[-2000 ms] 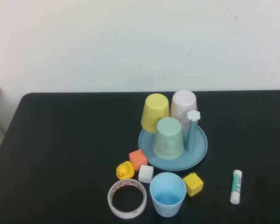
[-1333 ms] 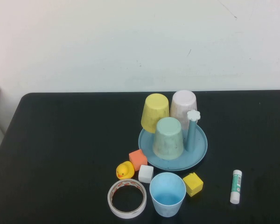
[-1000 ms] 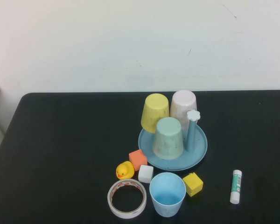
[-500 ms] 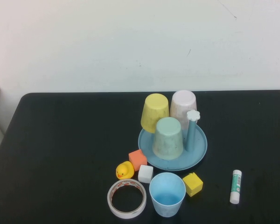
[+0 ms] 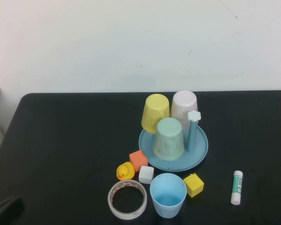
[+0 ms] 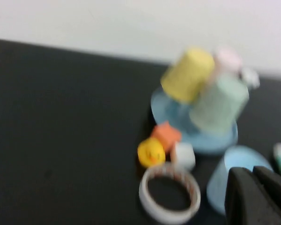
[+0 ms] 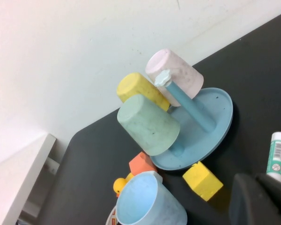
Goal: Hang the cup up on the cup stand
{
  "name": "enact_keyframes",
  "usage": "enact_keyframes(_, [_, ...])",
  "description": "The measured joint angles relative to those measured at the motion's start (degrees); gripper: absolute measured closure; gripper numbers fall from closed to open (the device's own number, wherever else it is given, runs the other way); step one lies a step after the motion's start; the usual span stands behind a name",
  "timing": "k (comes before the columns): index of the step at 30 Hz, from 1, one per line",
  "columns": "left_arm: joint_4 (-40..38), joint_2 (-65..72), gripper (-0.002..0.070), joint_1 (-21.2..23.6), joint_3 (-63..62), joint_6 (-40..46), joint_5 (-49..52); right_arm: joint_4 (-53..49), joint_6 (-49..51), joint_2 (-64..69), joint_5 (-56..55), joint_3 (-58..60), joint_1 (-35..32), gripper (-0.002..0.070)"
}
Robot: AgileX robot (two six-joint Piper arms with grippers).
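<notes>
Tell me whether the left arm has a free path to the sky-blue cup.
Probably yes. The left end effector sits at the table's near-left corner; the tape roll and the yellow cube lie beside the cup, whose open top is unobstructed. The right end effector stays back.

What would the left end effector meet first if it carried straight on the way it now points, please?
Probably the sky-blue cup, just ahead of the left end effector in its wrist view, though depth is unclear. The right end effector hangs near the glue stick.

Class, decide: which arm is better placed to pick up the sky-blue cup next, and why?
Probably the left. The left gripper shows at the table's near-left corner; the right gripper is absent from the high view. The cup stands upright in front of the cup stand, whose flower-tipped peg is free.
</notes>
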Motion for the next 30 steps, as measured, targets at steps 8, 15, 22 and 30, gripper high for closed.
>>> enact_keyframes(8, [8.8,22.0,0.0676,-1.6,-15.8,12.5,11.6,0.0,-1.5,0.0,0.0,0.0,0.0,0.0678])
enact_keyframes(15, [26.5,40.6,0.0676,-14.1,-29.3,7.2,19.2,0.0,-1.7,0.0,0.0,0.0,0.0,0.0678])
enact_keyframes(22, [46.3,56.3,0.0676,-30.7,-42.2,-8.2,21.9,0.0,-1.7,0.0,0.0,0.0,0.0,0.0678])
enact_keyframes(30, [50.2,74.0,0.0637,-41.0,-55.9,-14.9,24.8,0.0,-1.7,0.0,0.0,0.0,0.0,0.0678])
